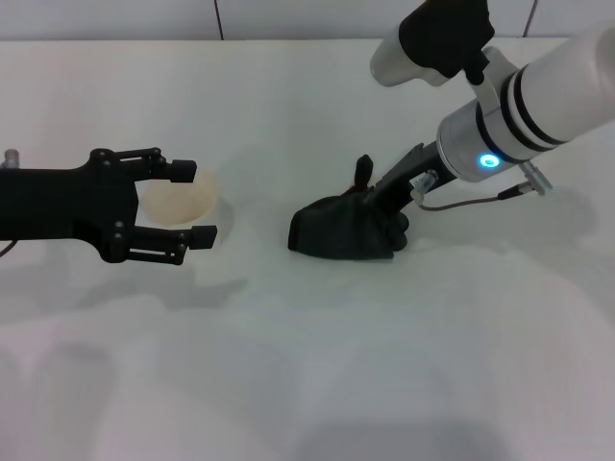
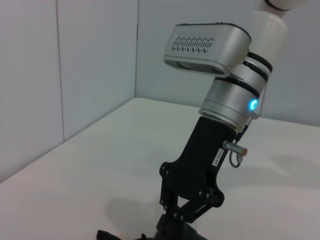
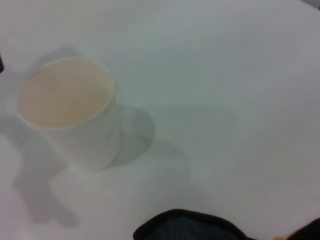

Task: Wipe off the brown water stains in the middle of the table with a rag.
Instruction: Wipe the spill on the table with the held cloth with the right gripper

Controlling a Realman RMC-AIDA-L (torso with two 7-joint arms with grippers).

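1. The right gripper [image 1: 375, 206] holds the rag [image 1: 346, 230] near the middle of the table [image 1: 307, 365]. One finger sticks up behind the cloth and the rest is buried in the folds, clamped on the cloth.
2. The rag is a black lumpy heap held in the right gripper, tapering to a low edge on the side toward the cup [image 1: 181, 202]. No brown stain shows around it; whatever lies beneath is hidden.
3. The left gripper [image 1: 192, 204] hovers near the table's left edge with its two fingers spread apart, one on each side of the cup and holding nothing.
4. The cup is whitish and translucent, upright, with a tan tint inside; the right wrist view shows it [image 3: 70, 112] well apart from the rag's edge [image 3: 190, 227].
5. The table is plain white and matte, with soft shadows under both arms. Pale panelled walls [image 2: 75, 65] meet at a corner behind its far edge.
6. The right arm [image 1: 538, 91] slants down from the far right corner, a blue light glowing on its wrist. The left arm [image 1: 48, 202] is raised above the table, reaching in from the left edge.
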